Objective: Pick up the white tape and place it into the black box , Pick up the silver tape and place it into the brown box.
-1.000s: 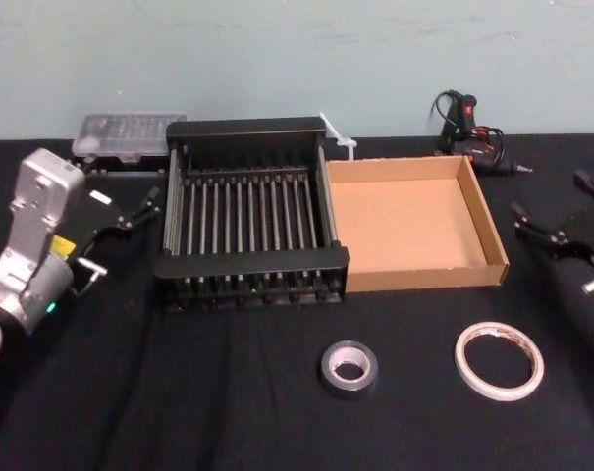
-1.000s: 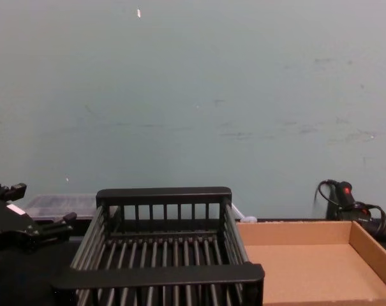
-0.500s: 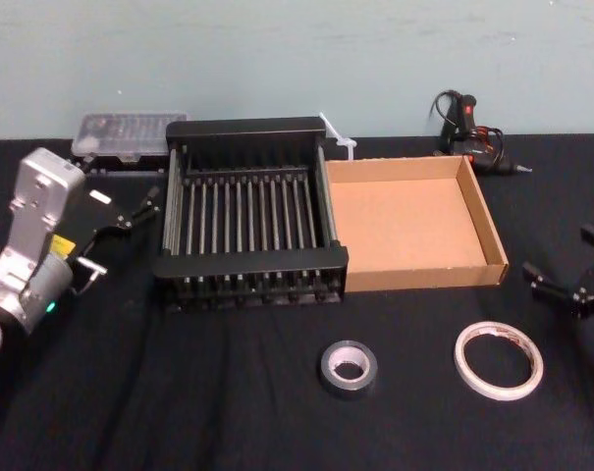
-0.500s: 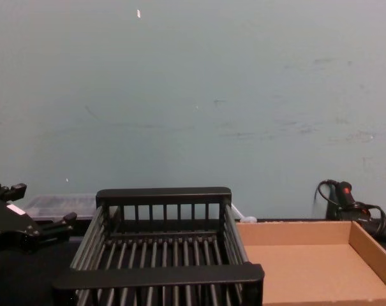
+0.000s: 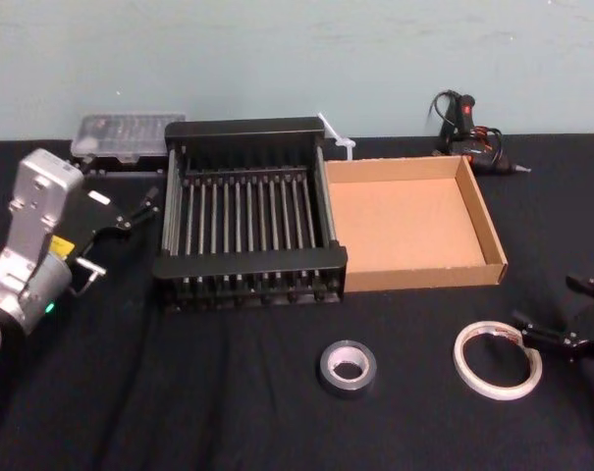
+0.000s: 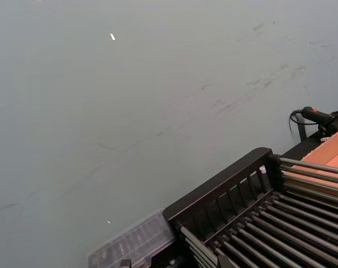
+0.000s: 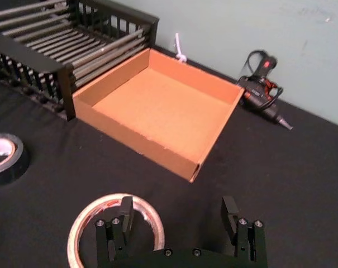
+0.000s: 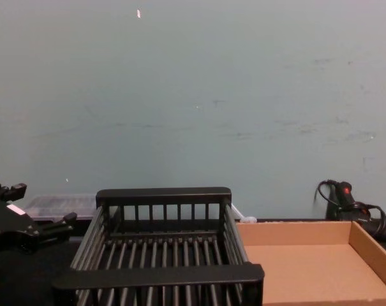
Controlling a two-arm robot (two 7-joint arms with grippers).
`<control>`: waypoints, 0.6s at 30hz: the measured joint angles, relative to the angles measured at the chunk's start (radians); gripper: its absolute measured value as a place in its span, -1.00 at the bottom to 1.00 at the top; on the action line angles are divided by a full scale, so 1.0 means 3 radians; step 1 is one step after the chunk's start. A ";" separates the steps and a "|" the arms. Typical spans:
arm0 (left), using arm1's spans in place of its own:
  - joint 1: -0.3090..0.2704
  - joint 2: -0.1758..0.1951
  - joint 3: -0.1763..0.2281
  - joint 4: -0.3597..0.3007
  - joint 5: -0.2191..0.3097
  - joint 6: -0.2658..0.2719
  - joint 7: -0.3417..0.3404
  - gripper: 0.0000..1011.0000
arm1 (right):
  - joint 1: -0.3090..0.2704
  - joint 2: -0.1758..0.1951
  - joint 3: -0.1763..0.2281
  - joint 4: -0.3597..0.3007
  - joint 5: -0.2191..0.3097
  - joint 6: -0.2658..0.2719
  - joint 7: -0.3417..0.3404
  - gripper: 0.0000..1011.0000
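Black cloth covers the table (image 5: 179, 412). In the head view the white tape (image 5: 497, 360) lies flat at the front right, with the silver tape (image 5: 347, 367) to its left. Both are apart from the black box (image 5: 247, 263) and the brown box (image 5: 414, 278), which stand side by side. The left gripper (image 5: 142, 207) hangs spread and empty beside the black box. In the right wrist view the right gripper (image 7: 178, 212) is spread wide, holding nothing, one finger over the white tape.

My left arm (image 5: 29, 257) sits parked out on the left side, its silver wrist housing angled up and inward. The left gripper (image 5: 142, 208) points toward the middle with its fingers spread apart. My right gripper (image 7: 179, 215) hangs low at the front right, tilted downward, both fingers (image 7: 125, 216) held wide apart.
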 joint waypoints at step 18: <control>0.0000 0.0000 0.0000 0.0000 0.0000 0.0000 0.0000 0.98 | 0.0169 -0.0203 -0.0099 0.0211 -0.0124 0.0199 0.0185 0.98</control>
